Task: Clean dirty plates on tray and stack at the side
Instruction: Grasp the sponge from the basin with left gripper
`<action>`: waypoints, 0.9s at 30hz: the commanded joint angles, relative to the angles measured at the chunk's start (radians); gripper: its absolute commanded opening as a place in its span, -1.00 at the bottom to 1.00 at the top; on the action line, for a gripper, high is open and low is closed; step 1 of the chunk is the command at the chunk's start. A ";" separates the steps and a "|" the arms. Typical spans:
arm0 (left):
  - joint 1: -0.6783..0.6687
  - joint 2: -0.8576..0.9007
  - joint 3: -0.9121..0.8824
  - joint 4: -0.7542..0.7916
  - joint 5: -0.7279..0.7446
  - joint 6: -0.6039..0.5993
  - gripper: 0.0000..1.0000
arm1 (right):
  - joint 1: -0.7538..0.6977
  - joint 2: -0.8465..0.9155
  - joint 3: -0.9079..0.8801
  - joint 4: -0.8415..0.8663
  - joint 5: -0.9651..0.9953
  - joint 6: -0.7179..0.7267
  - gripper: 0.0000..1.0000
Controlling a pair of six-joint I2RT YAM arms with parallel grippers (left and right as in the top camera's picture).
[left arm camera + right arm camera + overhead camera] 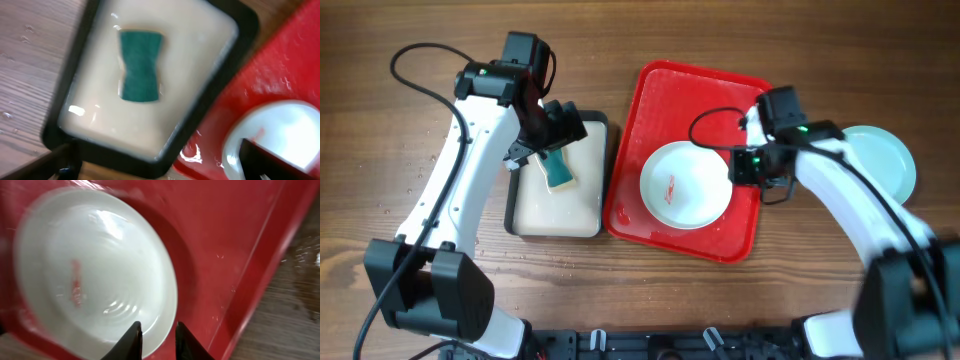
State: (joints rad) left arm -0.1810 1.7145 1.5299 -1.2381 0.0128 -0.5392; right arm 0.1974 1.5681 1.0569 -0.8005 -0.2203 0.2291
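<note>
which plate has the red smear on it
The white plate on the red tray: red smear at its centre. The pale blue plate off the tray shows none.

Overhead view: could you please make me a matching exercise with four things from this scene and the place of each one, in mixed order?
1. white plate
2. pale blue plate
3. green sponge
4. black-rimmed basin

a. in the milky water
b. on the wooden table, right of the red tray
c. on the red tray
d. on the wooden table, left of the red tray

Pairs: 1-c, 2-b, 3-a, 4-d
</note>
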 commanded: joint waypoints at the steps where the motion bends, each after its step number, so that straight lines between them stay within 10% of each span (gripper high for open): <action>1: 0.009 0.018 -0.104 0.057 -0.116 -0.140 0.49 | 0.001 -0.183 0.026 -0.016 0.011 -0.019 -0.42; 5: 0.009 0.077 -0.312 0.261 0.005 -0.145 0.10 | 0.001 -0.262 0.026 -0.019 0.011 -0.019 -0.30; 9: 0.009 0.104 -0.466 0.439 -0.013 -0.146 -0.92 | 0.001 -0.249 0.025 -0.023 0.011 -0.016 -0.29; 14: 0.011 0.073 -0.370 0.338 0.004 -0.100 -0.92 | 0.001 -0.250 0.025 -0.027 0.011 -0.017 -0.29; 18: 0.011 0.038 -0.216 0.253 -0.031 0.039 0.26 | 0.001 -0.250 0.025 -0.027 0.012 -0.017 -0.29; 19: 0.011 0.039 -0.216 0.272 -0.077 0.039 0.30 | 0.001 -0.249 0.025 -0.027 0.012 -0.017 -0.29; 24: 0.011 0.115 -0.360 0.469 -0.199 0.038 0.00 | 0.001 -0.249 0.025 -0.030 0.012 -0.017 -0.29; 27: 0.011 0.177 -0.403 0.559 -0.212 0.039 -0.84 | 0.001 -0.250 0.025 -0.031 0.011 -0.016 -0.29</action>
State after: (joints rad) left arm -0.1799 1.8378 1.1580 -0.7097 -0.1547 -0.5079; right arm 0.1974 1.3125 1.0687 -0.8299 -0.2192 0.2157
